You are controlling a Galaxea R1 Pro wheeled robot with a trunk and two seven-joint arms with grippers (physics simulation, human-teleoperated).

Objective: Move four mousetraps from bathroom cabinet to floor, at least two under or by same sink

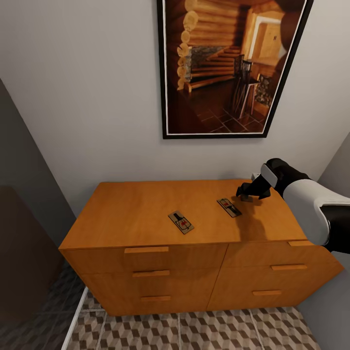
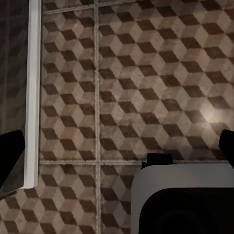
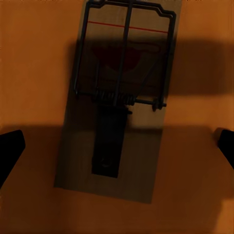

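The orange-brown cabinet [image 1: 131, 209] stands against the wall on the cube-patterned bathroom floor [image 1: 194, 330]. On its top lie two mousetraps, one near the middle [image 1: 181, 221] and one further right [image 1: 229, 207]. A third mousetrap [image 1: 247, 198] sits just under my right gripper [image 1: 250, 192] at the top's back right. In the right wrist view this mousetrap [image 3: 119, 97] lies flat between the open fingers [image 3: 9, 151], untouched. My left gripper [image 2: 117, 151] hangs open over the floor tiles [image 2: 146, 73]. The sink is out of view.
A large framed picture [image 1: 228, 68] hangs on the wall above the cabinet. A dark wall or panel [image 1: 24, 204] closes in on the left and another wall [image 1: 340, 160] on the right. A white strip [image 2: 33, 92] runs along the floor beside the left gripper.
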